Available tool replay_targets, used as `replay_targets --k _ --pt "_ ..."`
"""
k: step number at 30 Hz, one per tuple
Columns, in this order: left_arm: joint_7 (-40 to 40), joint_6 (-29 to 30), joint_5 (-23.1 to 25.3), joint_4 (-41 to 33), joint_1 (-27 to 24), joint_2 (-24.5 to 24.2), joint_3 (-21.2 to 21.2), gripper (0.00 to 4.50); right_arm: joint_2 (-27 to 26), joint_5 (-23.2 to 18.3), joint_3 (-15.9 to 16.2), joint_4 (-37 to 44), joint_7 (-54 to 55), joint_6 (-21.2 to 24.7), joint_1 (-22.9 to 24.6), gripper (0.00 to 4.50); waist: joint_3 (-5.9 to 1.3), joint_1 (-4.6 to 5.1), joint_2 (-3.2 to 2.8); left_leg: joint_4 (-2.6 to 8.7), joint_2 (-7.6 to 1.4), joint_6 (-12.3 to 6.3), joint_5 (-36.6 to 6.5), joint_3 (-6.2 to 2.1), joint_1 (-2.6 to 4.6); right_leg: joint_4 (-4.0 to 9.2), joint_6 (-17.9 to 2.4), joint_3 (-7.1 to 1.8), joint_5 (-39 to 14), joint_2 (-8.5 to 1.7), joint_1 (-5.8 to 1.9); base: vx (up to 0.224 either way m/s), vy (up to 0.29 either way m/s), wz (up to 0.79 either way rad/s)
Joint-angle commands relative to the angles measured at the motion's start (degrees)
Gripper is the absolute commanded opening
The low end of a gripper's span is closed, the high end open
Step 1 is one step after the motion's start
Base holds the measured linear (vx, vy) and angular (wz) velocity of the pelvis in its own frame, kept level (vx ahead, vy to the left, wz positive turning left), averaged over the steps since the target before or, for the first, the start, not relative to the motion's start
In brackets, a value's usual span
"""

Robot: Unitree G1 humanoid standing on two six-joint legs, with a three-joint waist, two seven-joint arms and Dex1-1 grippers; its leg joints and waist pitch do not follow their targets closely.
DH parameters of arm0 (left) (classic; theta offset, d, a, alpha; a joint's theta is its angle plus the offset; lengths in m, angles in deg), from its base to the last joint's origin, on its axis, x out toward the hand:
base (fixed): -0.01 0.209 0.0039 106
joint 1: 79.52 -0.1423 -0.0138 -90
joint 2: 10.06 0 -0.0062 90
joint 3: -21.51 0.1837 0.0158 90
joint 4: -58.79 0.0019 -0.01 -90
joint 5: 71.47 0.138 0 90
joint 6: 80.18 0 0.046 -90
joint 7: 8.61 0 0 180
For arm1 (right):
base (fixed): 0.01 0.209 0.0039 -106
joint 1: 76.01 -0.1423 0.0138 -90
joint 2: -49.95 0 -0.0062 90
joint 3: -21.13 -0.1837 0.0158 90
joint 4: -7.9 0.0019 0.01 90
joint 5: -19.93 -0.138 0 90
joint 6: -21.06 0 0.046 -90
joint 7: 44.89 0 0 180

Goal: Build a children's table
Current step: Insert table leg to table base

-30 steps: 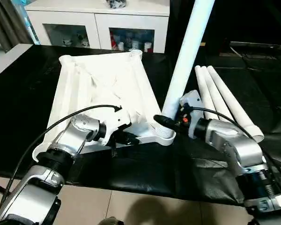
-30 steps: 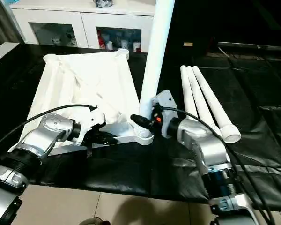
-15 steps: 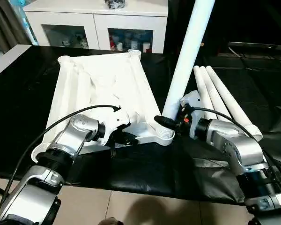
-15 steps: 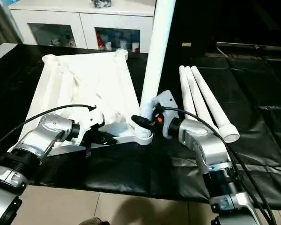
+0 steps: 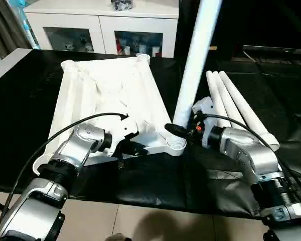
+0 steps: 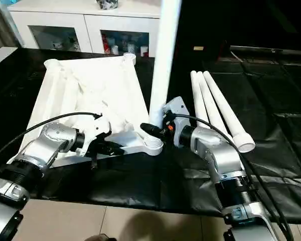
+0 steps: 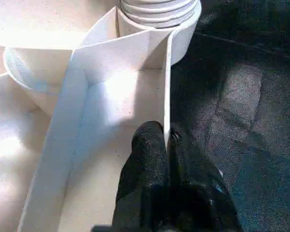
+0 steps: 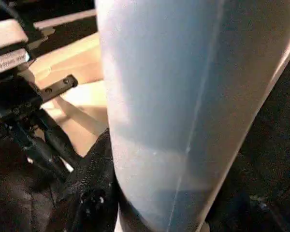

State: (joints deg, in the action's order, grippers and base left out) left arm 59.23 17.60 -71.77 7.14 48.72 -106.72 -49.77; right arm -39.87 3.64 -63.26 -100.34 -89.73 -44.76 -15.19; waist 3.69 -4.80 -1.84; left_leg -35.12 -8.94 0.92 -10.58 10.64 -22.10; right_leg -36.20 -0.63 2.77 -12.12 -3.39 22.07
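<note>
Nearest the robot, the left gripper [image 7: 168,145] is clenched on the thin near rim of the tabletop [image 5: 108,95], one black finger [image 7: 147,159] on each side of the wall. The left wrist view shows this pinch close up, and just past it the ribbed base of a leg seated in the round corner socket [image 7: 157,19]; the head views give that grip as no more than a dark tip at the rim.

The right gripper [image 5: 178,131] grasps the standing leg [image 5: 193,70] just above that socket [image 5: 176,145]. The right wrist view shows one finger [image 8: 89,188] against the tube's side and the left gripper's black parts beyond it.

The tabletop lies underside up on the black table [image 5: 20,100], ribs showing, with another socket [image 5: 144,58] at its far corner. Three more legs [image 5: 236,105] lie side by side to the right, touching one another. Farthest off, a white cabinet [image 5: 103,20] holds small items behind its glass doors, too small to tell apart.
</note>
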Motion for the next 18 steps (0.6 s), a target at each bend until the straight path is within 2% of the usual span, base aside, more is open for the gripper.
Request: replay_targets --k 1,2,3,5,8,9,10,11,12,13,15,16,17,18 --pt "0.7 0.2 -1.6 -2.1 -0.4 0.4 -1.5 0.00 -0.9 -0.4 0.2 -3.1 0.4 0.7 0.1 1.91 -4.22 -0.26 0.50 4.25 -4.53 -1.09 -8.5 -1.88 1.23 4.19 -15.2 -3.04 -6.4 -6.09 -2.27 0.000 0.000 0.00" --pt "0.7 0.3 -1.7 -2.1 -0.3 0.3 -1.6 0.00 -1.2 -0.6 -0.4 -3.7 0.8 0.5 0.0 1.91 -4.26 -0.32 0.11 4.25 -4.54 -0.95 -8.5 -1.96 1.23 4.09 -15.3 -3.01 -6.1 -6.12 -2.26 0.000 0.000 0.00" --pt "0.6 0.3 -1.7 -2.0 -0.2 0.3 -1.7 0.00 -1.2 -0.7 -0.6 -3.8 0.8 0.4 0.1 1.91 -4.28 -0.21 0.27 4.30 -4.54 -0.95 -8.5 -1.91 1.24 4.16 -15.3 -3.00 -5.8 -6.06 -2.27 0.000 0.000 0.00" --pt "0.3 0.5 -1.8 -1.6 0.1 0.3 -2.1 0.00 -1.3 -1.0 -1.0 -3.7 0.9 0.3 0.7 1.91 -4.31 -0.29 0.24 4.30 -4.55 -0.77 -8.5 -1.90 1.28 4.08 -15.6 -3.00 -4.8 -6.04 -2.28 0.000 0.000 0.00" --pt "0.0 0.8 -2.0 -1.2 0.5 0.3 -2.6 0.00 -1.6 -1.3 -1.8 -3.5 1.3 -0.3 1.7 1.91 -4.39 -0.41 -0.18 4.30 -4.54 -0.71 -8.5 -1.92 1.30 3.92 -15.9 -2.95 -3.1 -6.00 -2.32 0.000 0.000 0.00" --pt "-0.2 1.3 -2.4 -0.9 0.9 0.4 -3.1 0.00 -2.1 -1.6 -2.7 -3.4 1.4 -1.8 3.0 1.91 -4.38 -0.42 -0.39 4.31 -4.56 -0.53 -9.2 -1.91 1.31 4.03 -16.0 -3.00 -3.0 -6.03 -2.31 0.000 0.000 0.00" --pt "-0.3 1.5 -2.6 -0.7 1.1 0.4 -3.5 0.00 -2.6 -1.8 -3.4 -3.2 1.5 -3.1 4.2 1.91 -4.43 -0.58 -1.07 4.29 -4.58 -0.17 -9.8 -2.04 1.36 3.97 -16.2 -2.99 -2.8 -6.15 -2.32 0.000 0.000 0.00" --pt "-0.4 1.8 -2.8 -0.7 1.2 0.4 -3.7 0.00 -3.0 -2.0 -3.8 -3.1 1.7 -3.9 5.1 1.91 -4.53 -0.66 -1.38 4.29 -4.59 0.03 -10.1 -2.16 1.38 3.83 -16.3 -2.96 -1.9 -6.10 -2.37 0.000 0.000 0.00" --pt "-0.4 2.0 -2.9 -0.7 1.2 0.5 -3.8 0.00 -3.3 -2.2 -4.1 -3.0 1.9 -4.5 5.7 1.91 -4.53 -0.56 -0.92 4.41 -4.63 -0.08 -10.0 -2.12 1.33 3.79 -16.6 -2.90 -0.6 -6.00 -2.45 0.000 0.000 0.00" --pt "-0.5 2.2 -3.0 -0.7 1.3 0.5 -3.9 0.00 -3.5 -2.4 -4.3 -2.9 2.0 -4.9 6.2 1.91 -4.53 -0.55 -0.90 4.41 -4.61 -0.19 -10.1 -2.13 1.32 3.79 -16.7 -2.90 -0.4 -6.00 -2.51 0.000 0.000 0.00" --pt "-0.7 2.7 -3.3 -0.7 1.3 0.8 -4.2 0.00 -4.2 -3.0 -5.2 -2.5 2.7 -6.3 8.3 1.91 -4.47 -0.62 -1.76 4.43 -4.56 0.10 -11.3 -2.22 1.36 3.91 -16.8 -2.87 -1.3 -6.07 -2.42 0.000 0.000 0.00" --pt "-0.7 2.8 -3.4 -0.7 1.3 0.8 -4.3 0.00 -4.6 -3.4 -5.5 -2.3 2.8 -6.7 9.1 1.91 -4.39 -0.54 -1.36 4.54 -4.60 0.13 -12.0 -2.18 1.35 4.11 -16.8 -2.92 -1.9 -6.07 -2.47 0.000 0.000 0.00" --pt "-0.6 2.9 -3.4 -0.7 1.4 0.8 -4.3 0.00 -5.1 -3.8 -6.0 -1.6 3.1 -7.4 10.7 1.91 -4.42 -0.61 -1.97 4.52 -4.50 0.29 -12.5 -2.30 1.34 4.03 -16.8 -2.88 -2.8 -6.10 -2.53 0.000 0.000 0.00" --pt "-0.6 2.9 -3.4 -0.7 1.4 0.8 -4.3 0.00 -5.1 -3.8 -6.0 -1.6 3.1 -7.4 10.7 1.91 -4.35 -0.56 -2.09 4.59 -4.52 0.32 -12.9 -2.25 1.38 4.28 -16.6 -2.89 -3.3 -6.00 -2.43 0.000 0.000 0.00"
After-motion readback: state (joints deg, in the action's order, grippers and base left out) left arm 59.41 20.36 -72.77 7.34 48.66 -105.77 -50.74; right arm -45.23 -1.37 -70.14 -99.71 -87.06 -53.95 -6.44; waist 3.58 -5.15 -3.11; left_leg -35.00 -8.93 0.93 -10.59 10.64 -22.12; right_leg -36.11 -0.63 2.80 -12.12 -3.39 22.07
